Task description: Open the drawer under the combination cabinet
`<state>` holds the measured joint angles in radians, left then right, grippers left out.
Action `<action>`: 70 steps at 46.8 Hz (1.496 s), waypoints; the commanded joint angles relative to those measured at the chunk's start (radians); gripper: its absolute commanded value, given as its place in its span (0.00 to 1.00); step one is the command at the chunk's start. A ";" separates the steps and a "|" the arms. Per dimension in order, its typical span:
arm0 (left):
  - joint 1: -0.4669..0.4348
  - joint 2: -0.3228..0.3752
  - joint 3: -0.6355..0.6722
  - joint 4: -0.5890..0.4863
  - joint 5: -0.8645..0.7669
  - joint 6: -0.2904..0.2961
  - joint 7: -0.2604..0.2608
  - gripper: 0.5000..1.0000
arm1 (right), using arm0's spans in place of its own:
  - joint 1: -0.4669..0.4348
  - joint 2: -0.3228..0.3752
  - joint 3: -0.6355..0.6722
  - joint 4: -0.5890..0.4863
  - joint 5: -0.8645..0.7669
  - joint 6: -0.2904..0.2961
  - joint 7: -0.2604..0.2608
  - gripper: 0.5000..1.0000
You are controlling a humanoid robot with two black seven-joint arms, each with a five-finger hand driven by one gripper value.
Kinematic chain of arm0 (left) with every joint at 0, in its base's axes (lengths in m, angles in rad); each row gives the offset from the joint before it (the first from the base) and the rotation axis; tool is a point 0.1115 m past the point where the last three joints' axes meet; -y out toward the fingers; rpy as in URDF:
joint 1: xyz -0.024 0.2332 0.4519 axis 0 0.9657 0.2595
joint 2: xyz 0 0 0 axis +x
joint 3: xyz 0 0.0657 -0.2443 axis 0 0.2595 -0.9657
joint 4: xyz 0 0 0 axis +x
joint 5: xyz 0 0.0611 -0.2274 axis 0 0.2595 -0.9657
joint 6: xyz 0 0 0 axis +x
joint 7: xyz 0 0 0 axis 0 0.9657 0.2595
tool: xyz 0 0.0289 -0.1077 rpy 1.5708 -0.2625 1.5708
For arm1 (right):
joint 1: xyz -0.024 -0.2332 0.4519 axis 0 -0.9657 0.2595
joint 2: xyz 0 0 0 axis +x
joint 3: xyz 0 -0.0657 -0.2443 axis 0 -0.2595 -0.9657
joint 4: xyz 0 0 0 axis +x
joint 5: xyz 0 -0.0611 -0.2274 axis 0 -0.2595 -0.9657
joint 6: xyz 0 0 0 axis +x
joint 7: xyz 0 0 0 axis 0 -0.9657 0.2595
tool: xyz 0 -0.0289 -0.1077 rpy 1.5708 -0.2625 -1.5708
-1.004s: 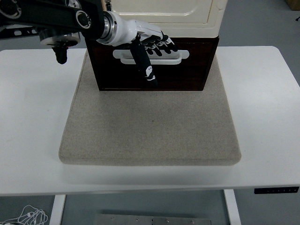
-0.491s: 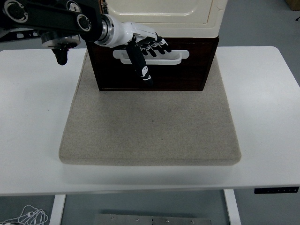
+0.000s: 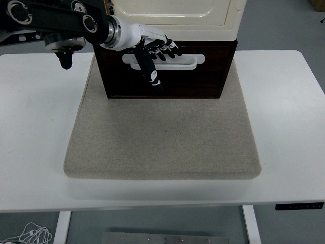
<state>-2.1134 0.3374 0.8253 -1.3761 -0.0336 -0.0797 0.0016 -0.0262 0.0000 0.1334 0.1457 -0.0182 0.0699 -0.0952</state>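
A cream cabinet stands at the back on a dark brown drawer with a white handle across its front. The drawer front sits flush under the cabinet. My left hand, white with black fingers, reaches in from the upper left. Its fingers lie spread over the handle's left part. The thumb points down across the drawer front. The hand is hooked over the handle. My right arm is out of view.
The cabinet stands on a grey-beige mat in the middle of the white table. A black part of the left arm hangs over the table's back left.
My left hand has slid a little left along the handle. The drawer front has not moved.
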 commanded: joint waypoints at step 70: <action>0.039 -0.006 -0.006 0.022 0.034 -0.132 -0.002 1.00 | 0.000 0.000 0.000 0.000 0.000 -0.001 0.000 0.85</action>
<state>-2.0721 0.3310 0.8185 -1.3548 0.0004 -0.1986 0.0010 -0.0260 0.0000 0.1335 0.1457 -0.0187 0.0698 -0.0951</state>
